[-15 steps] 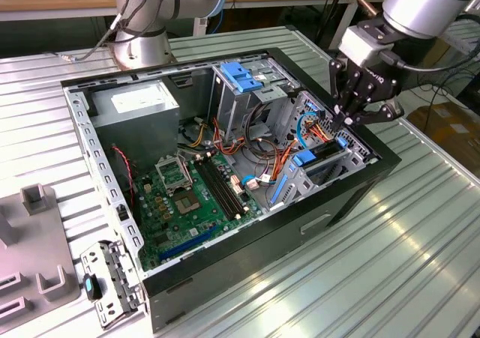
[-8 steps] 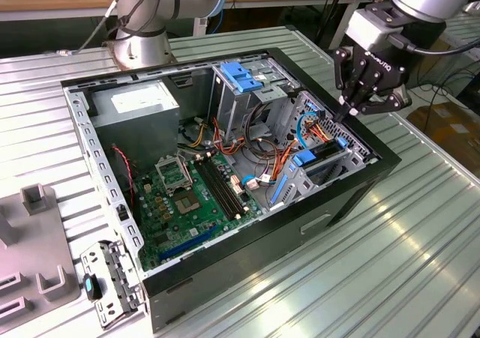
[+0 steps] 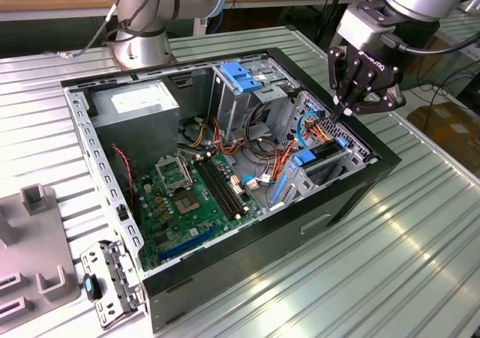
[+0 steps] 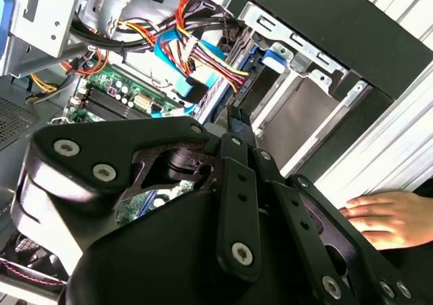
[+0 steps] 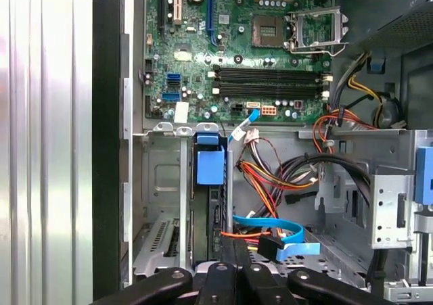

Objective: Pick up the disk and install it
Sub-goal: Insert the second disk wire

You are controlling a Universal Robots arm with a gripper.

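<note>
Disk [image 5: 206, 210] on edge in case's drive bay, blue rail tab showing.

Disk [image 5: 205, 237] mostly hidden in bay, prob. seated.

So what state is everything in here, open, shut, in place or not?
computer case: lying flat, side open.
disk: standing on edge in its bay.
gripper: shut, holding nothing, just above that bay.
memory slots: empty.

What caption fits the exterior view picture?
Robot gripper poised over the open computer case, above the blue-railed disk sitting in its bay.
</note>
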